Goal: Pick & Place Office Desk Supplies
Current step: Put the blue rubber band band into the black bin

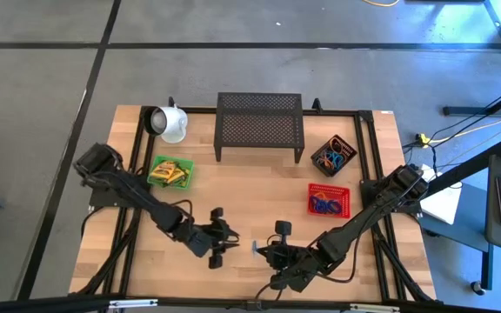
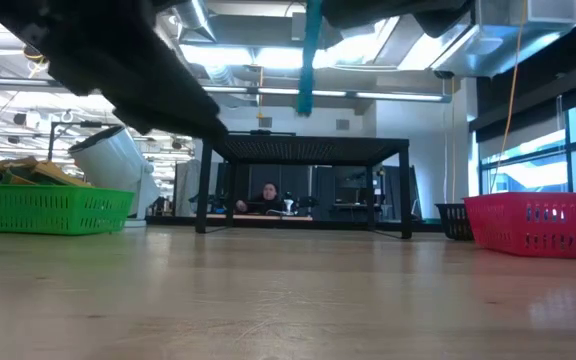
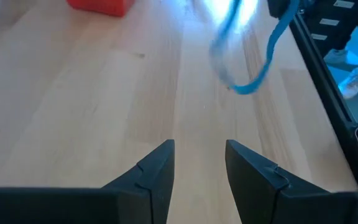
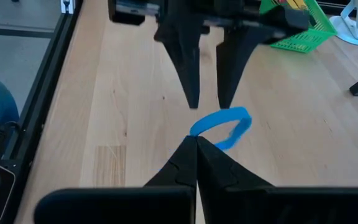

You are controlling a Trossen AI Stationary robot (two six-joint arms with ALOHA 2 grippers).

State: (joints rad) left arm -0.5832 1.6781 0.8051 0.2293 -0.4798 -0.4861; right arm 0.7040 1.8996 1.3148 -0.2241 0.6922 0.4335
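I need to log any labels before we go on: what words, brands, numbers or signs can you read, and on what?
No text can be read in any view.
Yellow-and-green crayon boxes in the green plastic basket: any print too small to read.
White ceramic mug: no marking visible.
Blue rubber band held in the shut right claw: plain, no lettering.

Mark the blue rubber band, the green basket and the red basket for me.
blue rubber band (image 4: 225, 118): right wrist view, top of the loop.
green basket (image 1: 156, 170): high view, left rim.
red basket (image 1: 329, 188): high view, far rim.
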